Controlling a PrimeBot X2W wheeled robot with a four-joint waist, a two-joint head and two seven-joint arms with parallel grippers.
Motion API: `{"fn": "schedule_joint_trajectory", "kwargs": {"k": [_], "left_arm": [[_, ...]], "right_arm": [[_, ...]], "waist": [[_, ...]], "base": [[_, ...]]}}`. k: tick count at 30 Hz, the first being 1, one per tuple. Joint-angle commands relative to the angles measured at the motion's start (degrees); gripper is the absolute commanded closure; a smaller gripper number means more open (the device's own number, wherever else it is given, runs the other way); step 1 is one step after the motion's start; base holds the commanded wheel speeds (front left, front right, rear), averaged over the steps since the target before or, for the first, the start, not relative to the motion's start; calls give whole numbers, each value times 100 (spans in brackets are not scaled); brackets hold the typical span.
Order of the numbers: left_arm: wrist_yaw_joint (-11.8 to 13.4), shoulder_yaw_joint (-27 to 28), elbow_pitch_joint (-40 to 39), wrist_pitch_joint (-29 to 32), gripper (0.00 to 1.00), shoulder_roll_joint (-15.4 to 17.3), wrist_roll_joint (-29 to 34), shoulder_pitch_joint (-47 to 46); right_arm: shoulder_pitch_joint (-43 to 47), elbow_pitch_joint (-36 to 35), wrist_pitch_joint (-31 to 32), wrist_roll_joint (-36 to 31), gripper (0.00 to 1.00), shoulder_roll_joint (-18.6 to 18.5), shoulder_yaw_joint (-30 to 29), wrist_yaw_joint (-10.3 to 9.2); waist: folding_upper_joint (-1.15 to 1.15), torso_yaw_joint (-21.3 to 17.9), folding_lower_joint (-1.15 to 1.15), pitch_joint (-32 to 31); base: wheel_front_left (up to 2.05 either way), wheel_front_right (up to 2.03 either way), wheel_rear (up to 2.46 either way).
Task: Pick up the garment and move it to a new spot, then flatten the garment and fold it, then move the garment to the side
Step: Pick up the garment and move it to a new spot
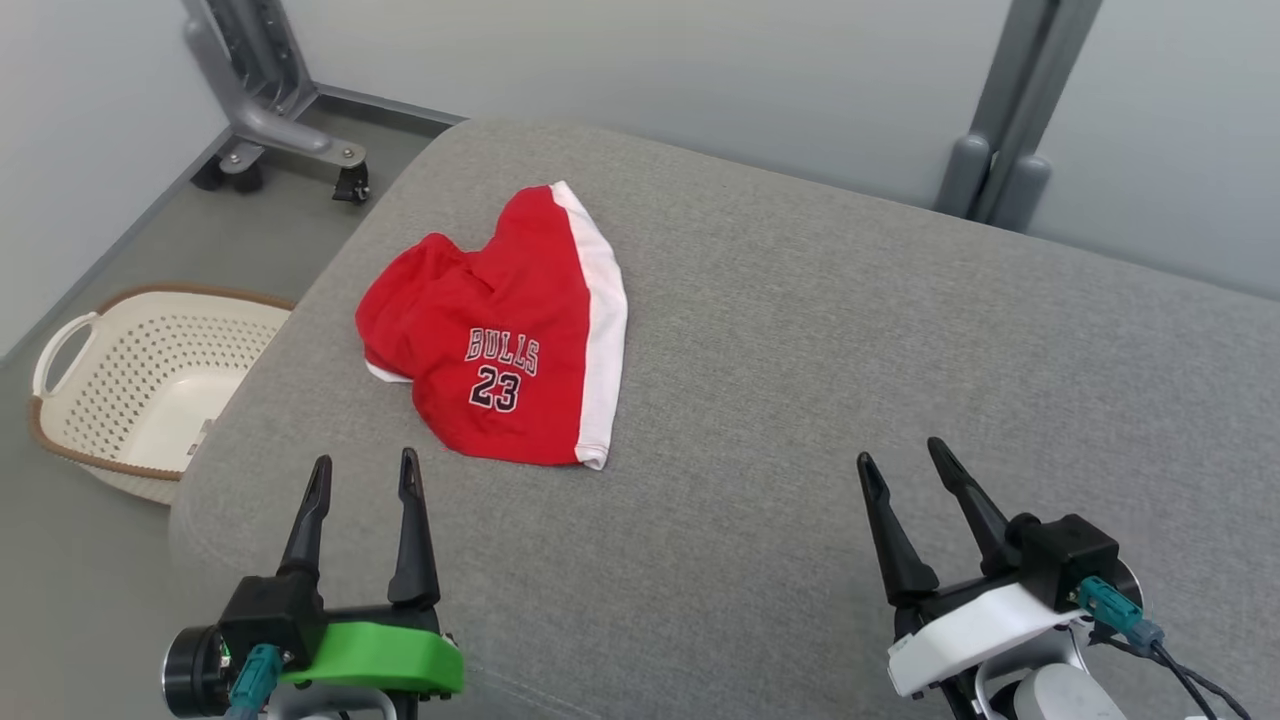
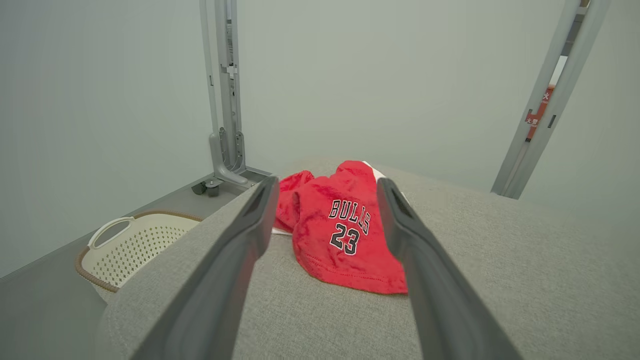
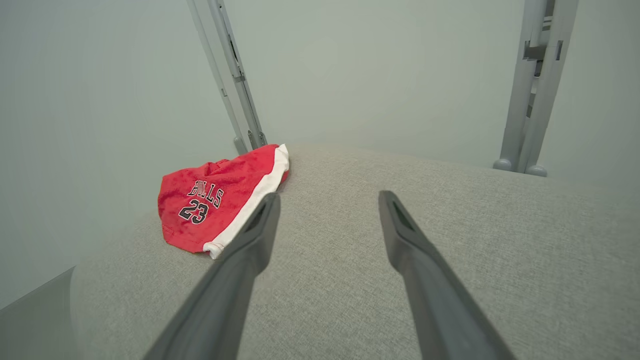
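Both claws are spread wide and gripping nothing: our left claw [image 1: 365,460] and right claw [image 1: 901,452] are poised at the near side of the grey cushion [image 1: 800,350]. The red garment [image 1: 500,340] lies crumpled just ahead of our left claw, towards the cushion's left edge. It looks light, soft and floppy, so we'd pinch the white-trimmed hem [image 1: 605,330] at a corner.

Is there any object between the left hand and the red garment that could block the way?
Nothing visible does. The open left hand points at the red garment, and between them lies just bare grey cushion. The laundry basket stands off to the side, on the floor.
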Motion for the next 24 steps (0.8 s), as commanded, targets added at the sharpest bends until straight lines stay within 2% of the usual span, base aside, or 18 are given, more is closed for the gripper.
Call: {"fn": "schedule_joint_trajectory", "kwargs": {"k": [1,7,13,15,20,24], "left_arm": [[27,58,5,-1,0,10,12,-69],[66,75,-19,0,0,9,-42,-135],[139,133,-1,-1,0,9,-55,-223],[201,174,94,-1,0,9,135,-286],[331,329,675,0,0,13,211,-604],[254,468,1478,0,0,95,209,-1160]], "right_arm": [[-57,18,-17,-2,0,1,17,-9],[-125,42,-17,-43,0,-9,76,-9],[-195,20,-17,-24,0,-126,81,-9],[-247,-6,-17,-29,0,-181,87,-9],[-368,-134,-17,-74,0,-384,29,-9],[-522,-356,68,-129,0,-623,-54,-9]], "waist": [[0,226,0,-20],[0,275,0,66],[0,121,0,259],[0,41,0,363],[0,-183,0,716],[0,-376,0,1106]], "base": [[0,0,0],[0,0,0],[0,0,0],[0,0,0],[0,0,0],[0,0,0]]}}
